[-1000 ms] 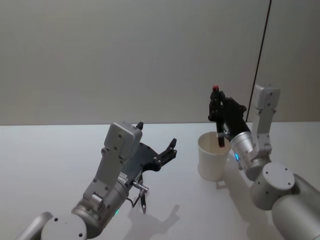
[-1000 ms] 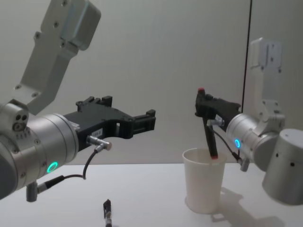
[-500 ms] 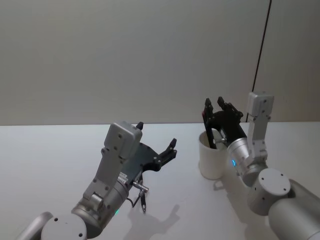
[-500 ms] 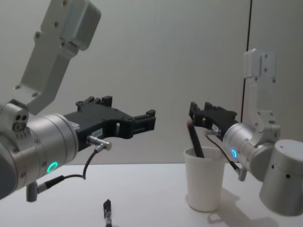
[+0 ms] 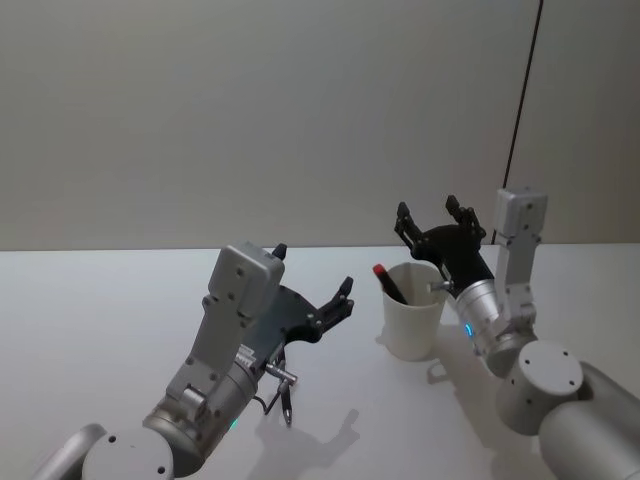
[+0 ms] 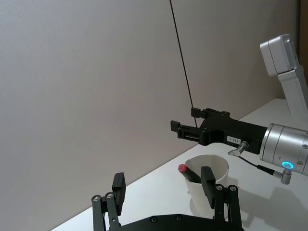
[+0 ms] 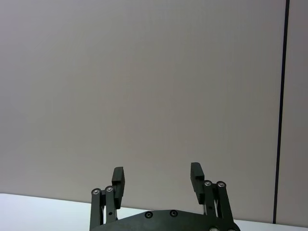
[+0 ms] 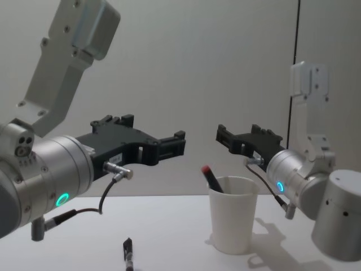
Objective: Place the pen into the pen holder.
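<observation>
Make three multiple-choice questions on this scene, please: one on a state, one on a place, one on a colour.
1. The right gripper is: A) open B) shut on something C) shut, empty
2. The pen is: A) held by that gripper B) inside the pen holder C) lying behind it
3. The pen's upper end is: A) blue B) red C) green
Answers: 1 A, its fingers stand apart; 2 B, it leans in the holder; 3 B, red shows above the rim.

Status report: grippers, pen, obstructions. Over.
Right gripper open, just above cup. Left gripper open, parked off to the cup's left. Pen in cup, leaning on rim, red end up. Nothing blocking.
</observation>
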